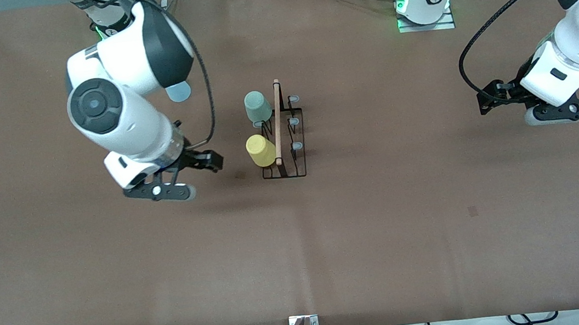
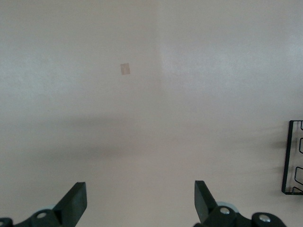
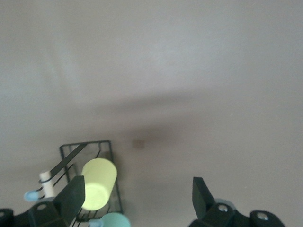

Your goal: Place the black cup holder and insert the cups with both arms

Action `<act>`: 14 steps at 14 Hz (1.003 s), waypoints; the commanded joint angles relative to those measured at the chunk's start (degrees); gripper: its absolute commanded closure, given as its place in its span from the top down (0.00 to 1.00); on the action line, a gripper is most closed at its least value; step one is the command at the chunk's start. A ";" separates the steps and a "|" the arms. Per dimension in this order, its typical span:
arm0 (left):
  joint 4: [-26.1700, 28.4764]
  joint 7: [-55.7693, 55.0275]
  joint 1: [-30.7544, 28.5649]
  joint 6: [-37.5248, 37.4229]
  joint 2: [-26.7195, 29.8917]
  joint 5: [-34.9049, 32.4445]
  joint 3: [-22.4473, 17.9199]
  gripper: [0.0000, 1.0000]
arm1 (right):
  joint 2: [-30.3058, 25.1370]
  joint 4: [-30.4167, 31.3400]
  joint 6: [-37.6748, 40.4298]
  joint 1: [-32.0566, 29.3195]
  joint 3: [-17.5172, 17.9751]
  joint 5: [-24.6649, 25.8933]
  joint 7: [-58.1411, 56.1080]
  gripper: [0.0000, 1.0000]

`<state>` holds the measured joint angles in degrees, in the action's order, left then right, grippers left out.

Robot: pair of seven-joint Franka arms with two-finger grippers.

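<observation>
The black cup holder (image 1: pixel 282 140) is standing mid-table, carrying the green cup (image 1: pixel 257 105) and yellow cup (image 1: pixel 261 150); the blue cup (image 1: pixel 179 92) is sitting toward the right arm's base. Right gripper (image 3: pixel 137 198) is hovering beside the holder, jaws wide and empty; left gripper (image 2: pixel 140 202) is waiting, jaws wide

two cups (image 1: pixel 260 127) on rack (image 1: pixel 287 146) pegs, third cup (image 1: pixel 179 92) apart
</observation>
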<state>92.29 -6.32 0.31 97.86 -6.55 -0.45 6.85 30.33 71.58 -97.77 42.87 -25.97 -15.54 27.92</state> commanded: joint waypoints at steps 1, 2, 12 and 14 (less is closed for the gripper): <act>-0.89 0.60 0.48 -0.57 0.13 -1.13 0.09 1.00 | -1.15 0.93 0.57 0.55 -4.08 -0.10 -3.39 1.00; -0.89 0.78 0.39 -0.57 0.13 -1.22 0.18 1.00 | -1.32 1.01 0.05 0.90 -5.22 -0.02 -3.75 1.00; -1.33 0.78 0.57 -1.89 0.13 -0.78 0.27 1.00 | -11.42 4.61 0.22 -36.51 21.92 12.90 -17.52 1.00; -1.33 0.78 0.48 -1.89 0.13 -0.69 0.36 1.00 | -12.92 6.28 0.21 -39.95 22.01 12.73 -24.11 1.00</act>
<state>91.97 -6.30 0.76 97.28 -6.53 -0.45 7.01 20.56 74.02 -97.36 6.69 -6.11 -3.53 9.15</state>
